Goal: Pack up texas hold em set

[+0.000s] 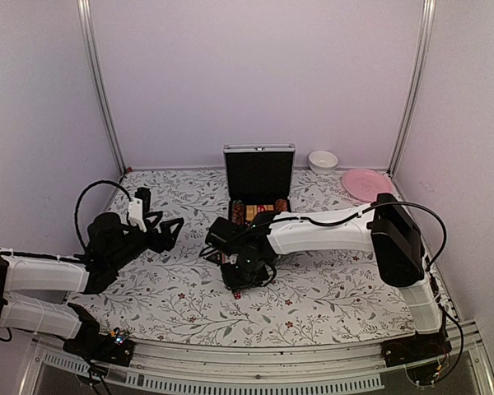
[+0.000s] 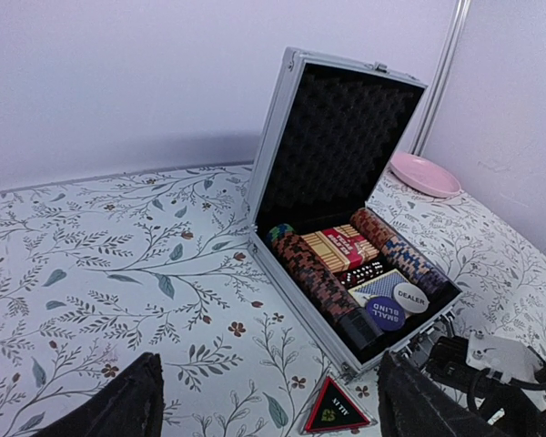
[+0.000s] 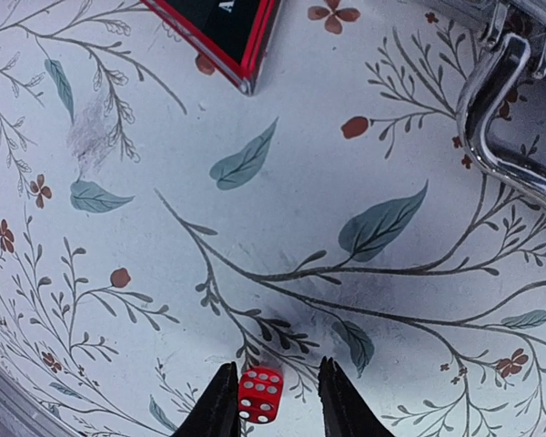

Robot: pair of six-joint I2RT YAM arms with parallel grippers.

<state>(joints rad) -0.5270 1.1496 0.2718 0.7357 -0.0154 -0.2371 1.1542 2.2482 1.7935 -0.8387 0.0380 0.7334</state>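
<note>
One open case (image 2: 346,137) holds chips (image 2: 314,273) on the floral tabletop (image 1: 329,288). One red die (image 3: 260,395) lies unpinched inside the slightly parted right tool (image 3: 271,401). One black triangle (image 2: 337,407) lies beside the case. Left tool (image 2: 268,401) spread. Pale walls (image 1: 255,74).

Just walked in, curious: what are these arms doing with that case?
They are packing a poker set. The right gripper hovers over a tiny red die on the table, fingers either side, not yet closed. The left gripper hangs open, empty. The silver case stands open with chips and a card pack inside; a black triangular piece lies outside it.
</note>
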